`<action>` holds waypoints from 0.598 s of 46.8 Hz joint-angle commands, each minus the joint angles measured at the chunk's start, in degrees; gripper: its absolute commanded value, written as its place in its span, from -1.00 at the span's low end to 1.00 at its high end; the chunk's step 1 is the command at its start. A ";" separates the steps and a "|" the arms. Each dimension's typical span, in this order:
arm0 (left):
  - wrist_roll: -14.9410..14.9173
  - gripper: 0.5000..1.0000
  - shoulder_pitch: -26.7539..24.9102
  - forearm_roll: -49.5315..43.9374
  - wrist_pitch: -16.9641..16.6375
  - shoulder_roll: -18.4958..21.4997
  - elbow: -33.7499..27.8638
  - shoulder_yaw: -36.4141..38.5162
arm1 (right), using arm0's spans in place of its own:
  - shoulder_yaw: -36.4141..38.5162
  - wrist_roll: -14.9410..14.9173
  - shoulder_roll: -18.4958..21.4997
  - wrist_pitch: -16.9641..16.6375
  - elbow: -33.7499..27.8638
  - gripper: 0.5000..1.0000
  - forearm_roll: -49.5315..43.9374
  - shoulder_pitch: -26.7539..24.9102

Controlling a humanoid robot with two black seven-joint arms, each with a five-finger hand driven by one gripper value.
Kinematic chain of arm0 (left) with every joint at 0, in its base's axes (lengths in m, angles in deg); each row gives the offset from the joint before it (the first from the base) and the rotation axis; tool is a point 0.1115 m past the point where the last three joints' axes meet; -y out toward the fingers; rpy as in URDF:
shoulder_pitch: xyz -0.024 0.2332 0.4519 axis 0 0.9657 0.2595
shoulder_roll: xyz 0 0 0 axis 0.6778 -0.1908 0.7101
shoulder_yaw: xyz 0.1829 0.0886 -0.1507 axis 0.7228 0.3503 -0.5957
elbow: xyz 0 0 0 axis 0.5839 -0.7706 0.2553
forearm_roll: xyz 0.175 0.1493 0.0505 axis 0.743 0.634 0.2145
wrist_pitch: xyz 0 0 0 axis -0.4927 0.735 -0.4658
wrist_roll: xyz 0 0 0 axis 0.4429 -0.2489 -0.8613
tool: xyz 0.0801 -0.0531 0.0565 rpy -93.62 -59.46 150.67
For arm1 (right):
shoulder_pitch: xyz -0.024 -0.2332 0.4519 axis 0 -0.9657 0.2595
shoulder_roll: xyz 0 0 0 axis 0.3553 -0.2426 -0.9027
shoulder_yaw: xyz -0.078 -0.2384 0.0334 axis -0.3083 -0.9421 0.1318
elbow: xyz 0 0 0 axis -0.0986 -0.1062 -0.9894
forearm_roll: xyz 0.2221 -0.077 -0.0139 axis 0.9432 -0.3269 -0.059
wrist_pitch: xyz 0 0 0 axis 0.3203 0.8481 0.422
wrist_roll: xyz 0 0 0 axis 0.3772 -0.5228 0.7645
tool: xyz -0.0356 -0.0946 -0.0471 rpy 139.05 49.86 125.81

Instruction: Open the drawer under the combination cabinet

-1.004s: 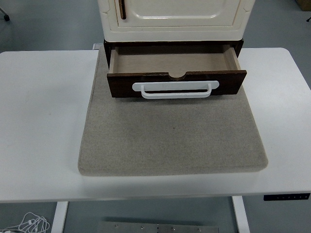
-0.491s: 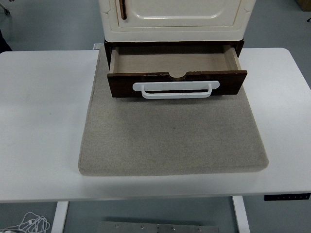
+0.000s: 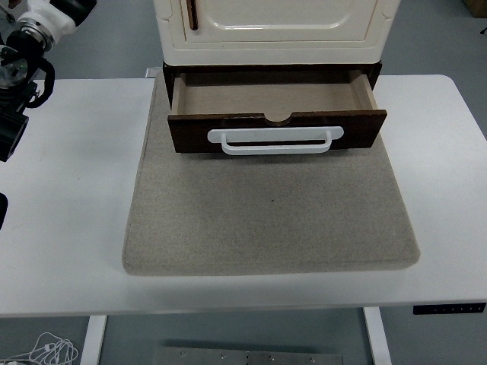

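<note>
While the dark brown wooden drawer (image 3: 277, 114) stands pulled out from under the cream-coloured combination cabinet (image 3: 274, 30), its bare tan inside is open to view and its front panel hangs over the grey felt mat (image 3: 270, 209). Across that front runs a long white bar handle (image 3: 275, 141), with nothing touching it. At the far upper left, the robot's black and white left arm (image 3: 27, 57) comes in over the white table (image 3: 68, 190), well apart from the drawer and away to its left. Only part of it shows at the picture's edge, and I cannot tell how its fingers stand. No hand is near the handle. Cabinet and drawer sit at the mat's far end, centred on the table, and the mat's near half lies bare.
</note>
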 commanded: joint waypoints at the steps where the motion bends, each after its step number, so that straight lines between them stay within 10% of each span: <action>1: 0.00 1.00 1.34 -0.80 2.67 -1.81 2.12 -1.09 | 0.03 0.00 0.00 -0.11 0.00 0.70 0.09 0.00; 28: 1.84 1.00 3.10 -1.77 4.35 -9.02 8.11 -6.01 | 0.20 0.17 0.00 -0.20 0.35 0.70 0.09 0.00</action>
